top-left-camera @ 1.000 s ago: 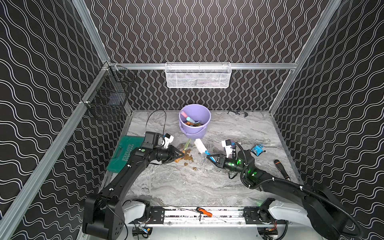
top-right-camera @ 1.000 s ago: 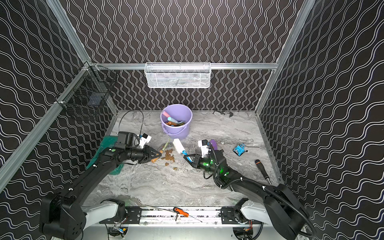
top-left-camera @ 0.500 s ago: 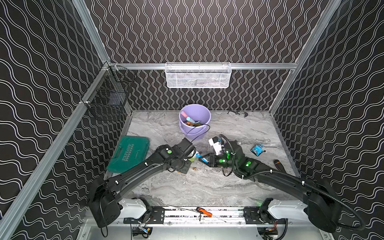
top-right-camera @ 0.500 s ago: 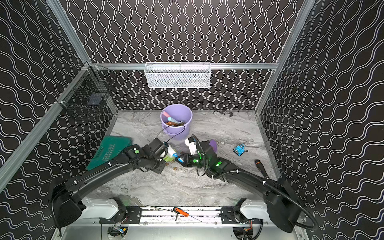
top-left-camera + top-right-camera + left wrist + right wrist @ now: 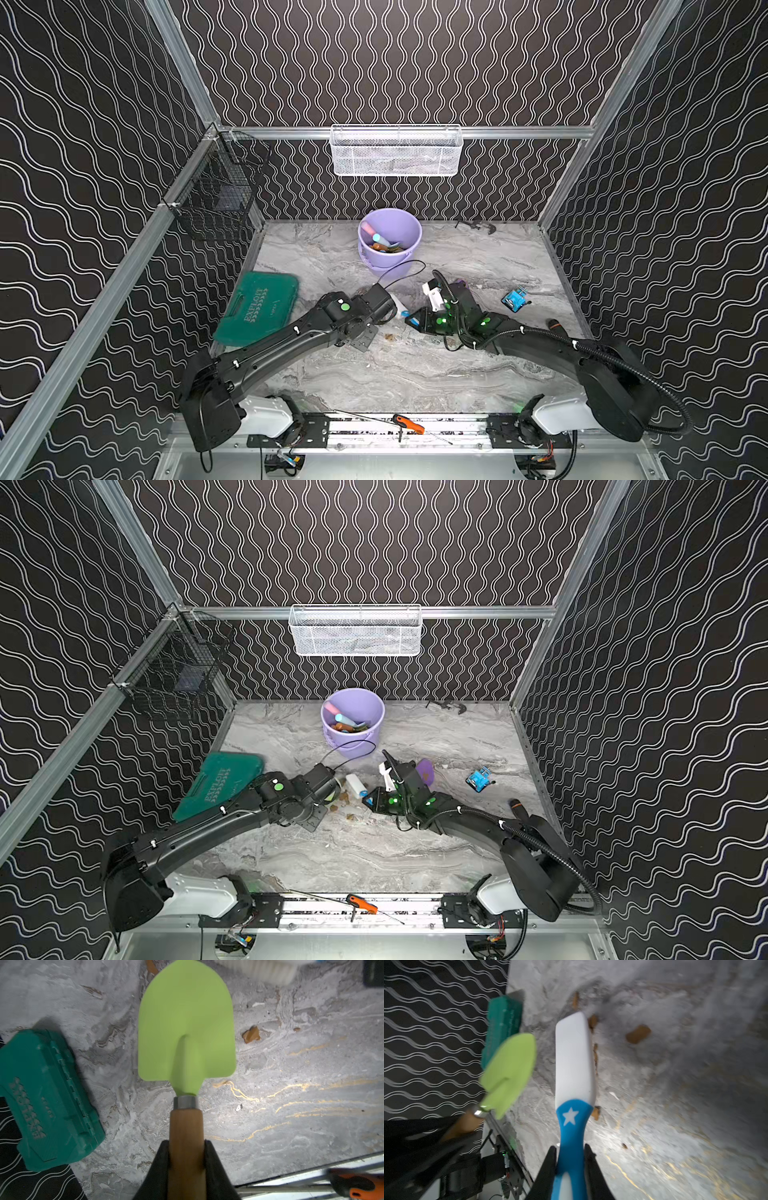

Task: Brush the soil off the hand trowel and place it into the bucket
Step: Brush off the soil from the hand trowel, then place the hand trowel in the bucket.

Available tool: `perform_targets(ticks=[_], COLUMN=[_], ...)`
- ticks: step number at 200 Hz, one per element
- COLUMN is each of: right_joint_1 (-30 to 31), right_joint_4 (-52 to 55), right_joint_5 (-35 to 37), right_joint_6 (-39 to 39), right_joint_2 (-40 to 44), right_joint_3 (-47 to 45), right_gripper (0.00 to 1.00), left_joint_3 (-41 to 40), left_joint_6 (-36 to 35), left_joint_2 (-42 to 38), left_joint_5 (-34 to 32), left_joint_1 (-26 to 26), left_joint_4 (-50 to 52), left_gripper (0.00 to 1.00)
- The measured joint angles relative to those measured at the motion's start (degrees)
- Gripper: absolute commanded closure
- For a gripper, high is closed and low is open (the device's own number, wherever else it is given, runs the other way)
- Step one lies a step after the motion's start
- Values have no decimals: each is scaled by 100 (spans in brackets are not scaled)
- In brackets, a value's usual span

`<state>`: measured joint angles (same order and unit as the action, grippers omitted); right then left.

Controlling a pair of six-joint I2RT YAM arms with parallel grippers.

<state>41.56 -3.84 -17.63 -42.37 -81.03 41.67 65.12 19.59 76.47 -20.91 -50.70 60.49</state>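
Observation:
My left gripper [image 5: 186, 1142] is shut on the wooden handle of the hand trowel [image 5: 187, 1028]. Its lime-green blade hangs over the marble table, and the face I see carries no soil. The right gripper [image 5: 570, 1149] is shut on the blue handle of a white brush [image 5: 574, 1059], held beside the trowel [image 5: 510, 1072] blade and apart from it. Brown soil clumps [image 5: 638, 1034] lie on the table under and around both tools [image 5: 351, 816]. The lilac bucket [image 5: 390, 266] stands behind the grippers with several tools in it.
A green tool case [image 5: 259, 305] lies left of the left arm. A purple blade [image 5: 426, 771] and a small blue part [image 5: 515, 299] lie to the right. An orange-handled screwdriver [image 5: 409, 424] rests on the front rail. A white mesh basket [image 5: 395, 151] hangs on the back wall.
The left arm has turned its gripper near the table's middle, carrying the trowel. The right arm has come down a little with the brush. Both grips have held.

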Motion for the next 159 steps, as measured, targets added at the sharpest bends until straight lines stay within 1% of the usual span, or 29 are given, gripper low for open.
perform_targets(ticks=[17,29,54,67,110,159], right_joint_1=[-28,-37,-46,-52,-76,-81], right_joint_4=[210,264,350,459,745,920], right_joint_5=[70,168,391,501,798,883], right_joint_6=[101,101,129,129,83,-9], right_joint_2=[195,461,1032,1298,2020,2365], right_joint_3=[11,-11,-129,-256,-697,-855], right_gripper=[100,100,100,100,100,100], left_joint_3=[46,236,1064,1582,3324,5285], left_joint_6=[-2,-4,-57,-201,-649,-1106], left_joint_2=[-2,7,205,424,1711,3416], left_joint_5=[-90,-160,-334,-396,-317,-195], left_joint_1=[0,2,83,203,831,1327], left_joint_4=[39,120,223,227,269,413], left_gripper=[100,100,100,100,100,100])
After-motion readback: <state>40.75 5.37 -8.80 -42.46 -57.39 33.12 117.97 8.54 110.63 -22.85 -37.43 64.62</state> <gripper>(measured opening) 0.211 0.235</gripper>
